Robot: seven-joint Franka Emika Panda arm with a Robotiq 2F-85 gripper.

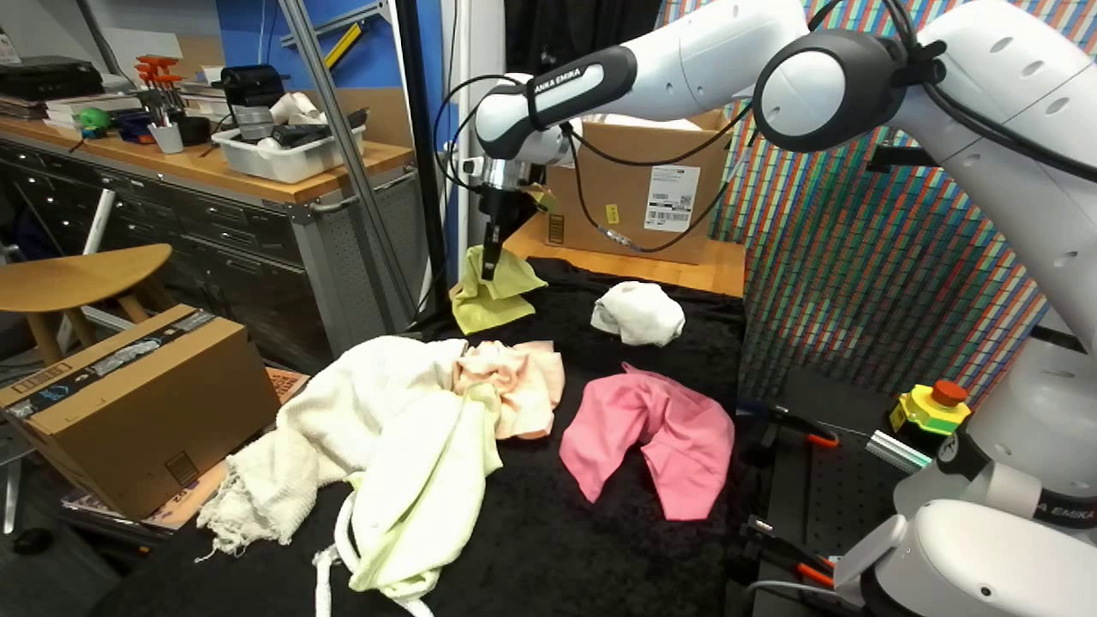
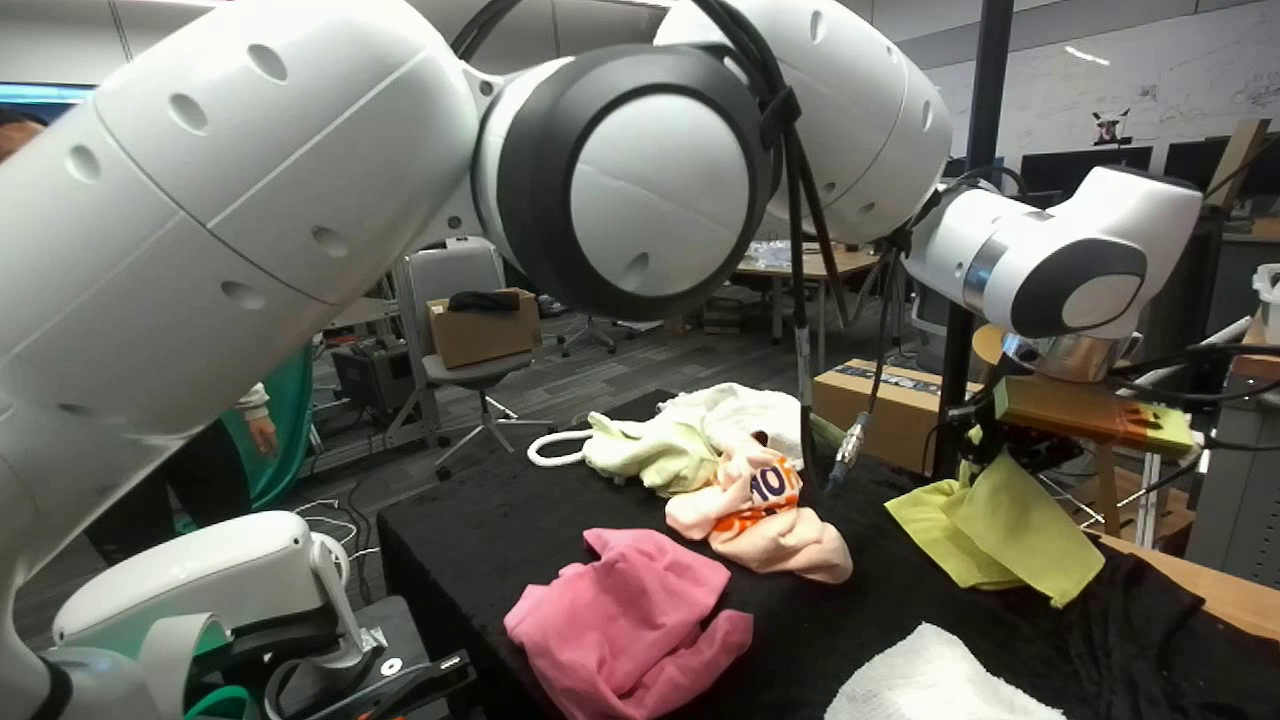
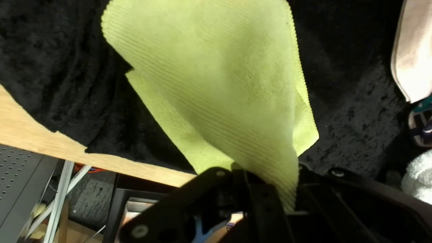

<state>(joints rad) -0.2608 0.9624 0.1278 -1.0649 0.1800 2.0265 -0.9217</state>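
Lime cloth [image 3: 216,81], pinched in hand [image 1: 490,264], draping

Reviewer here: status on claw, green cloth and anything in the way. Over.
Claw shut on green cloth. Upper end pinched, lower part apparently resting on black cover. White cloth lies apart; no other cloth atop the green one.
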